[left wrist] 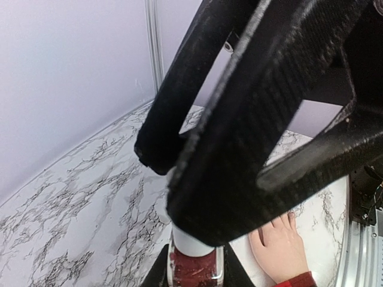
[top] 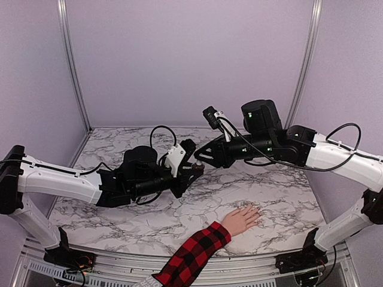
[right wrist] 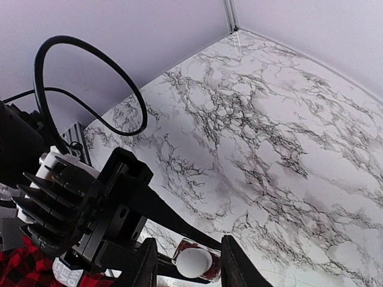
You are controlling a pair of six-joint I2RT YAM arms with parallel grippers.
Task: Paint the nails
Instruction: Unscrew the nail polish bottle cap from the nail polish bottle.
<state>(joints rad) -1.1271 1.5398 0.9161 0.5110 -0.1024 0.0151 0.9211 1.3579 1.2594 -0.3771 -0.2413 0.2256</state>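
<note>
Here the left tool [top: 192,172] clamps the dark-red polish bottle [left wrist: 192,268] above the marble surface [top: 281,191], the right tool [top: 201,158] sits open astride its white cap [right wrist: 194,262], and the plaid-sleeved hand [top: 242,219] lies flat near right.

- No text, brand, number or sign can be read in any of the three views, save for a few letters on a white tag.
- White tag [right wrist: 64,272] at the bottom-left edge of the right wrist view, just above the plaid cloth, carries a few dark marks. They are letters, only partly readable.
- Dark-red polish bottle [right wrist: 194,263] shows only its white cap and a sliver of glass. It is too small and too hidden to tell whether it has any print.
</note>
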